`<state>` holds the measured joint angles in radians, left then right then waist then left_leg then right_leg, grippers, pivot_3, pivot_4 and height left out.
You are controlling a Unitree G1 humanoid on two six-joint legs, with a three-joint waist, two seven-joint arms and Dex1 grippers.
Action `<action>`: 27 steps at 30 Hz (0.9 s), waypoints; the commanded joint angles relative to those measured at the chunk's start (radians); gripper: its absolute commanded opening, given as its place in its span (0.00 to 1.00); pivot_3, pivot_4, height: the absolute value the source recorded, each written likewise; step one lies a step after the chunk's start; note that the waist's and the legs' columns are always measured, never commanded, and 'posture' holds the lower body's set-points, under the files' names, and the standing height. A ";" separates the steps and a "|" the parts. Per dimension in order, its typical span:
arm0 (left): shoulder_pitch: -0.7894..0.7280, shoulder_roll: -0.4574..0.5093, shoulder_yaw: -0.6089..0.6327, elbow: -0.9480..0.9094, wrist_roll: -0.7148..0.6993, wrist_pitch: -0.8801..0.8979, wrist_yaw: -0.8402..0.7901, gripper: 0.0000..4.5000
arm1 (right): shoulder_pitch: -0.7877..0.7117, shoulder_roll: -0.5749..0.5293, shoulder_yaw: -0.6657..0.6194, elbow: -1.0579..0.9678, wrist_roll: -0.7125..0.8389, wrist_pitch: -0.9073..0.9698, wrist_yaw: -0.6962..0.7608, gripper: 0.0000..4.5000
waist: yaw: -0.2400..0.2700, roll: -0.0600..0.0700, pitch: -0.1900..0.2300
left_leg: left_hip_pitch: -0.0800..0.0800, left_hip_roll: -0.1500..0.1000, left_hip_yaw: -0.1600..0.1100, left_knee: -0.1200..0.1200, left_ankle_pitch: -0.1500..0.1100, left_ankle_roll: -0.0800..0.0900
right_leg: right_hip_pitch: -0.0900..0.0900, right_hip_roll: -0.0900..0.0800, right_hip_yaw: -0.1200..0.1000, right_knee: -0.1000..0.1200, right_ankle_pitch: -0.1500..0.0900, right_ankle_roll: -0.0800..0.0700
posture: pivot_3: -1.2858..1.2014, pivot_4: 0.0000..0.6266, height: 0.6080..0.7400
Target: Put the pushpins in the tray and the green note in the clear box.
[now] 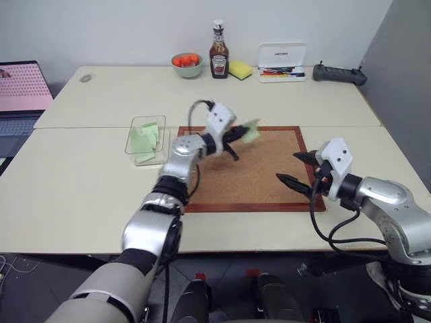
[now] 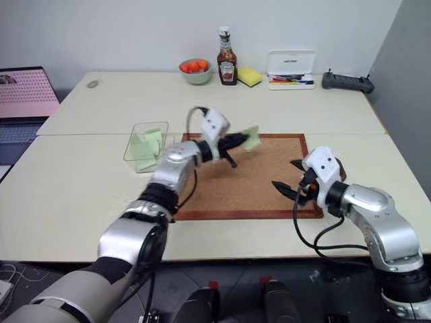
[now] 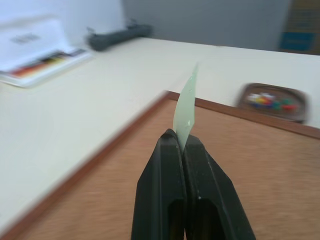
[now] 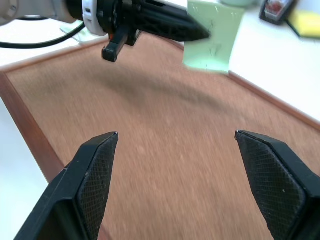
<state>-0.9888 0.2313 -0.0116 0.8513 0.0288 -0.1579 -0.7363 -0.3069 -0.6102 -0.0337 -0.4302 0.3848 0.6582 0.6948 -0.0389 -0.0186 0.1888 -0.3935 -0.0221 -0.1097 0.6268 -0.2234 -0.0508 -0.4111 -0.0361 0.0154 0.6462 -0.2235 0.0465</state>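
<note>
My left gripper (image 1: 239, 135) is shut on one edge of the green note (image 1: 251, 131), a pale mint slip held up above the far part of the brown corkboard (image 1: 256, 178). The left wrist view has the green note (image 3: 186, 107) standing up from between the closed fingers (image 3: 167, 150). The clear box (image 1: 147, 140), with pale green slips inside, sits on the table left of the board. The tray (image 3: 272, 101), a dark reddish dish, holds small multicoloured pushpins (image 3: 270, 100). My right gripper (image 1: 288, 167) hangs open and empty over the board's right side.
Along the back of the table stand a bowl of orange fruit (image 1: 187, 64), a ketchup bottle (image 1: 219, 54), a yellow sponge (image 1: 240, 69), a white pen case (image 1: 281, 64) and a black controller (image 1: 340, 74). A laptop (image 1: 23, 87) sits at the far left.
</note>
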 commanded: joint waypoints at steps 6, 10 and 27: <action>0.072 0.267 0.043 -0.105 0.151 0.048 0.341 0.01 | -0.169 0.112 0.127 0.065 0.034 -0.001 0.032 0.88 | 0.004 0.000 0.000 | 0.000 0.000 -0.001 0.001 0.000 0.000 | 0.000 0.000 -0.001 0.001 0.000 0.000 | 0.52 0.24 1.00; 0.083 0.301 0.048 -0.074 0.178 0.076 0.454 0.01 | -0.260 0.161 0.197 0.135 0.017 -0.026 0.067 0.88 | 0.012 0.000 0.000 | -0.001 -0.001 -0.001 0.001 0.000 0.000 | 0.000 -0.001 -0.001 0.000 0.000 0.000 | 0.52 0.24 1.00; 0.108 0.251 0.060 -0.072 0.152 0.183 0.591 0.21 | -0.360 0.209 0.253 0.268 -0.058 -0.116 0.109 0.88 | 0.008 0.000 0.000 | -0.003 -0.001 -0.001 0.001 0.000 0.000 | -0.002 -0.001 -0.001 0.001 0.000 0.000 | 0.52 0.24 1.00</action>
<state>-0.8717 0.4792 0.0261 0.8017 0.2060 0.0186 -0.1454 -0.6435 -0.4048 0.2289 -0.1491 0.3312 0.5594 0.7983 -0.0309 -0.0189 0.1888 -0.3963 -0.0228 -0.1108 0.6282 -0.2233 -0.0509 -0.4137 -0.0368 0.0141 0.6473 -0.2231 0.0462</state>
